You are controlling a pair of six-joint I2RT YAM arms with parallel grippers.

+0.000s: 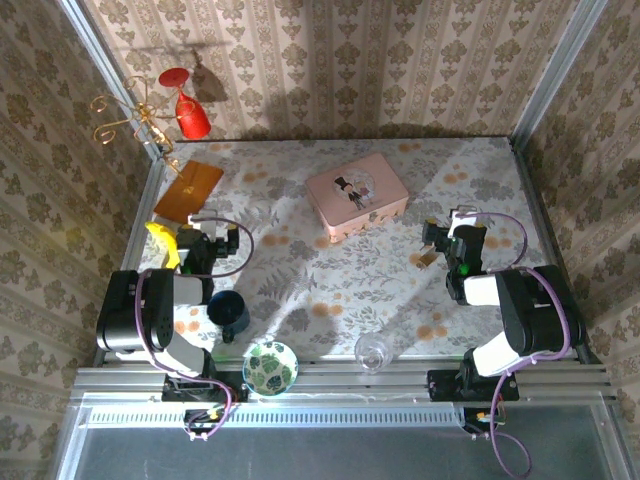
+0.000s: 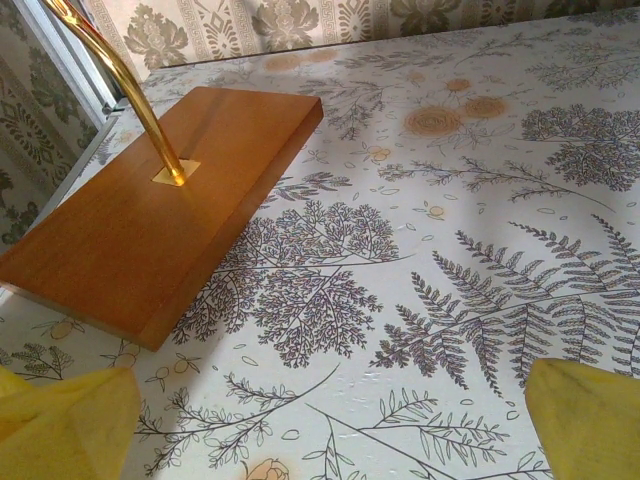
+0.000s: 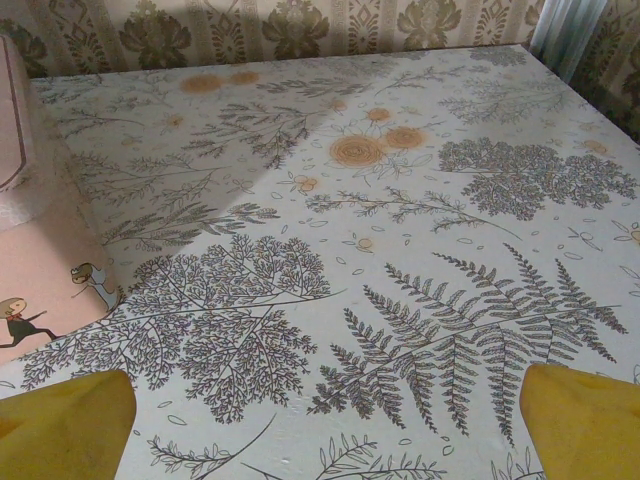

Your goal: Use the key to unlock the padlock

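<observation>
Near counter [image 1: 300, 280] edge: bowl [image 1: 270, 367], glass [image 1: 371, 351], dark cup [image 1: 229, 310]. Left tool [image 2: 325, 425] & right tool [image 3: 325, 425] both spread wide, empty, open counter ahead. Farther: pink box [image 1: 356, 196] mid-counter, wood base [image 2: 150, 215] far left; padlock too small to locate.

A tiny brass-coloured thing, maybe the padlock [image 1: 424, 259], lies on the flowery bench [image 1: 300, 290], right of the middle in the top view. It is too small to tell if it is locked.

Hard, bright light throws sharp-edged shadows across the table [image 1: 290, 205], while yellow fingertips [image 2: 60, 420] blur in wrist-view corners.
</observation>
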